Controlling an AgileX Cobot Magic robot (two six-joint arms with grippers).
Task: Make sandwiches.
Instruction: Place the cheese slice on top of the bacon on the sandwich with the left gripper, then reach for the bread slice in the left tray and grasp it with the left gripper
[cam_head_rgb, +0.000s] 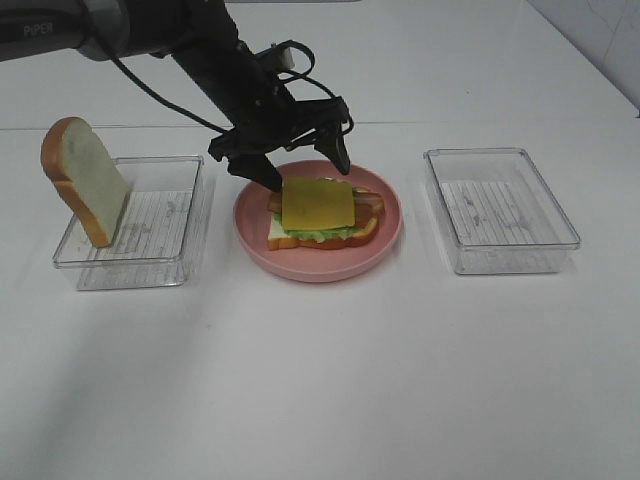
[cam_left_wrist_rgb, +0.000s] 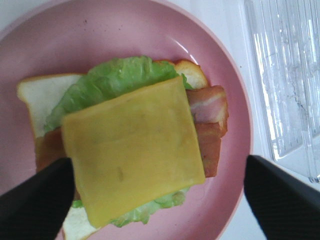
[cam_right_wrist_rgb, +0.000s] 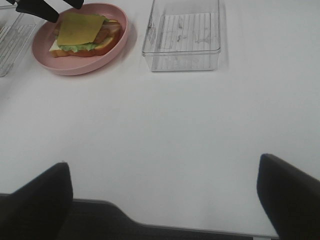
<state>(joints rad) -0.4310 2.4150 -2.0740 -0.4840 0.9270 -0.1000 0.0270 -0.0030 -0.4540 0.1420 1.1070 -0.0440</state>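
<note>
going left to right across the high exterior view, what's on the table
white bread slice with tan crust leaning upright in the left clear plastic tray → pink round plate bearing the open sandwich topped with a yellow cheese square → empty clear plastic tray on the right

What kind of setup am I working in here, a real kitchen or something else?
Probably a lab or demo bench, not a kitchen: a bare white table, two clear plastic bins beside a pink plate, and toy-like sandwich parts.
</note>
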